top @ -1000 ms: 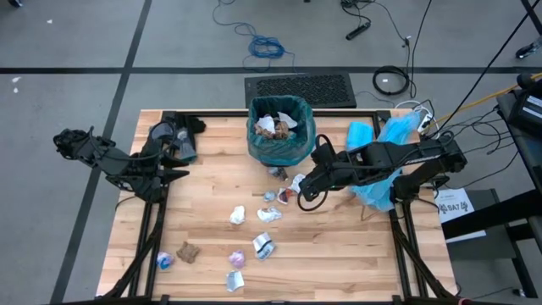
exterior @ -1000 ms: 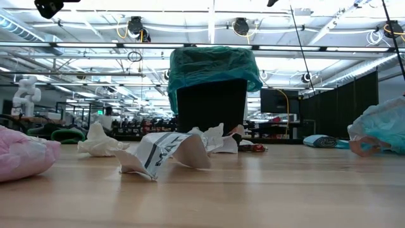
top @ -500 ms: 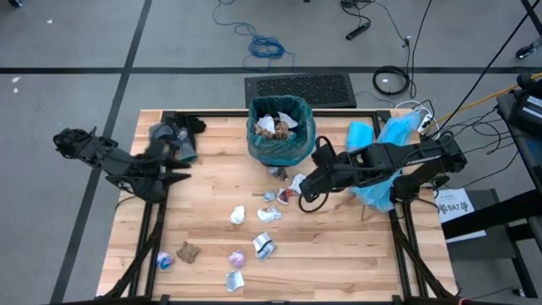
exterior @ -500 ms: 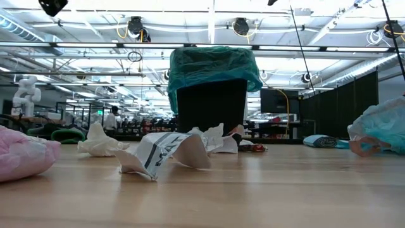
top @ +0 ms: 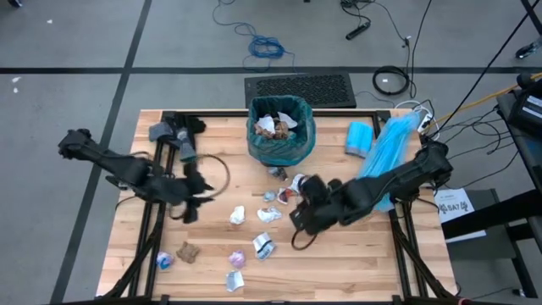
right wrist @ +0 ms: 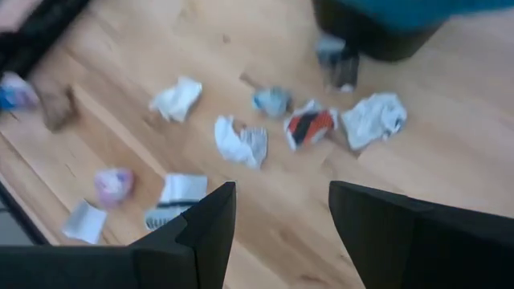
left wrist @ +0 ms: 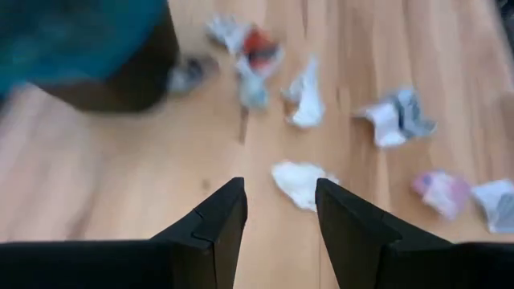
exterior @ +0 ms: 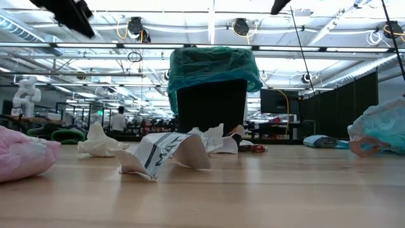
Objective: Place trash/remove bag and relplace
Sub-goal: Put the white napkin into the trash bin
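Black square bin (top: 280, 140) stands at the far middle of the pale wooden table (top: 356, 263), lined with the dark teal crinkly plastic bag (top: 298, 135) whose rim folds over the top edge — so the liner is in place and open to take scraps. A few white and brown wads (top: 275, 124) already lie inside.

Most of the trash is on the table, loose, in front of the bin: a white crumpled wrapper (top: 237, 214) near the middle, a white-and-grey printed scrap (top: 263, 246) nearer, a purple-pink wad (top: 236, 257) beside it, a brown paper wad (top: 187, 252) and a small blue scrap (top: 163, 258) at the near left. A small cluster with a red-and-white wrapper (top: 285, 194) sits just in front of the bin.

Left gripper (left wrist: 279, 210) hovers over the table left of centre, fingers parted with nothing between them; the white wrapper lies just ahead of the gap, so it looks lined up for a pick. Right gripper (right wrist: 281, 217) hangs over the middle of the table right of the scraps, jaws wide apart and empty, looking down on the scattered pieces — probably choosing one.

A paler sky-blue plastic bag (top: 385, 157) lies at the far right edge, out of the way, likely the spare liner. Bagging stage has not begun; the trash-collecting stage is partway.
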